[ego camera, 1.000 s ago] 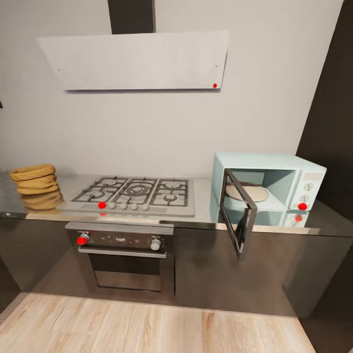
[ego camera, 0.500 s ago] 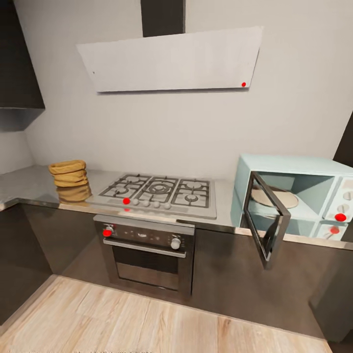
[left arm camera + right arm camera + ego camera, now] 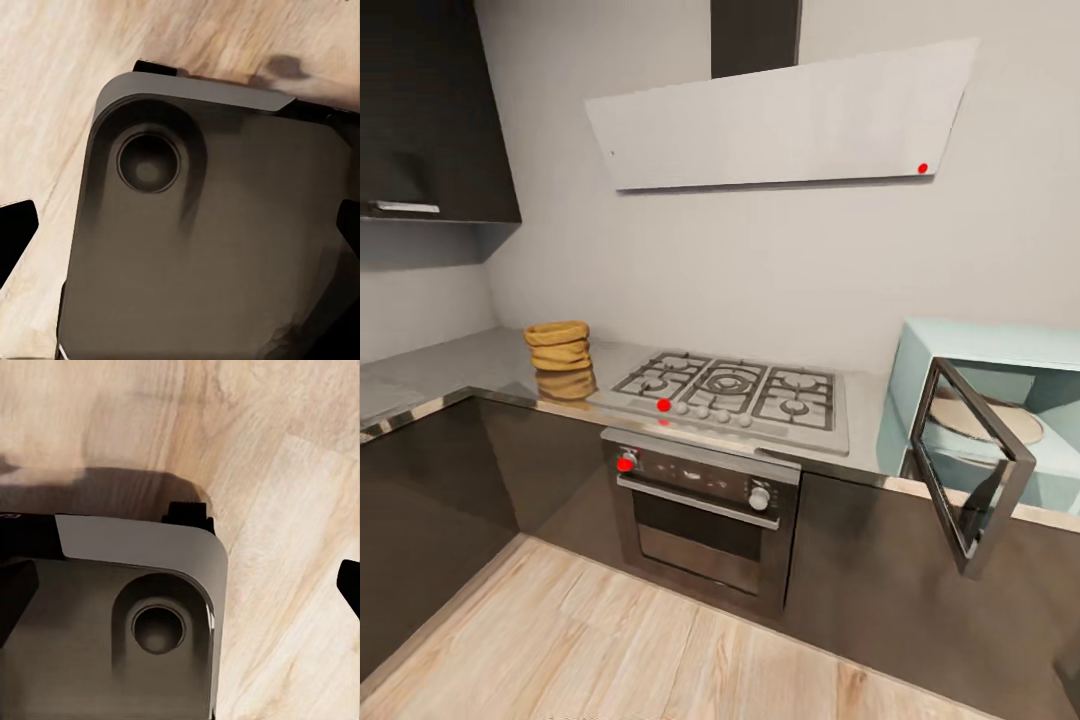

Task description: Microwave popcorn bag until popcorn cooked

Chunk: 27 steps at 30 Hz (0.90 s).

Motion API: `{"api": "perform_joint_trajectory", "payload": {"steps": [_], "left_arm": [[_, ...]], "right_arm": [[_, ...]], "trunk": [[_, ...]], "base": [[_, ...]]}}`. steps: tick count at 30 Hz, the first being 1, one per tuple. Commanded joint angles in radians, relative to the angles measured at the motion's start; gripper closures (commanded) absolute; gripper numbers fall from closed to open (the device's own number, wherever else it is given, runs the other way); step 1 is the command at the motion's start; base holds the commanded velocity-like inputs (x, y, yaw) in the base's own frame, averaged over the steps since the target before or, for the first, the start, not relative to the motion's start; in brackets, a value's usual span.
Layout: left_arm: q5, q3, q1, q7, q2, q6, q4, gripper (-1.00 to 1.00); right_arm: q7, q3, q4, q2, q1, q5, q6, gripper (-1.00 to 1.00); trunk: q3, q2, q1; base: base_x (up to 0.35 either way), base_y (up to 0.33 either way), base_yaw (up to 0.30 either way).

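Camera's swung left since 1 s ago; nothing itself moved. Can't tell jaw state, L or R. Popcorn bag [image 3: 558, 346] sits mid-left on countertop [image 3: 455, 362], beside hob [image 3: 738, 393]; microwave [image 3: 1000, 420] at right edge, door [image 3: 968, 465] open.

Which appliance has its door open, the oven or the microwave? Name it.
The microwave, the mint-blue box on the countertop: its glass door swings outward. The oven under the hob is shut.

The microwave [image 3: 1000, 420] runs off the head view's right edge, so its knob panel is cut away (its open door [image 3: 968, 462] hangs fully in frame). Whether the popcorn bag [image 3: 558, 346] holds popcorn is too small to tell. In both wrist views, the jaws' tips are clipped at the picture edges.
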<state>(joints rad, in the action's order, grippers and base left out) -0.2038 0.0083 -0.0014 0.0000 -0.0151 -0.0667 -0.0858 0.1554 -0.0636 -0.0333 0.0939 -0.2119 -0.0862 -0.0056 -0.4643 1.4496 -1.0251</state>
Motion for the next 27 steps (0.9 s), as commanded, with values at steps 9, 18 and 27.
{"api": "perform_joint_trajectory", "payload": {"steps": [9,18,27], "left_arm": [[-0.006,0.001,0.0,0.001,0.0,-0.002,0.0,-1.0],[-0.008,0.002,0.0,0.002,0.0,-0.002,0.0,-1.0],[-0.008,0.0,0.0,-0.006,0.003,0.004,0.001,-1.0]], "right_arm": [[0.003,-0.007,-0.002,-0.003,-0.001,-0.009,0.0,-1.0],[0.003,-0.006,-0.002,-0.004,0.012,-0.013,-0.001,-1.0],[-0.02,-0.005,0.0,-0.01,0.012,-0.014,-0.01,-1.0]], "trunk": [[-0.001,0.001,0.0],[-0.001,0.001,0.0],[-0.001,0.001,0.0]], "base": [[0.0,0.0,0.28],[0.0,0.0,0.28],[0.071,0.125,0.193]]}}
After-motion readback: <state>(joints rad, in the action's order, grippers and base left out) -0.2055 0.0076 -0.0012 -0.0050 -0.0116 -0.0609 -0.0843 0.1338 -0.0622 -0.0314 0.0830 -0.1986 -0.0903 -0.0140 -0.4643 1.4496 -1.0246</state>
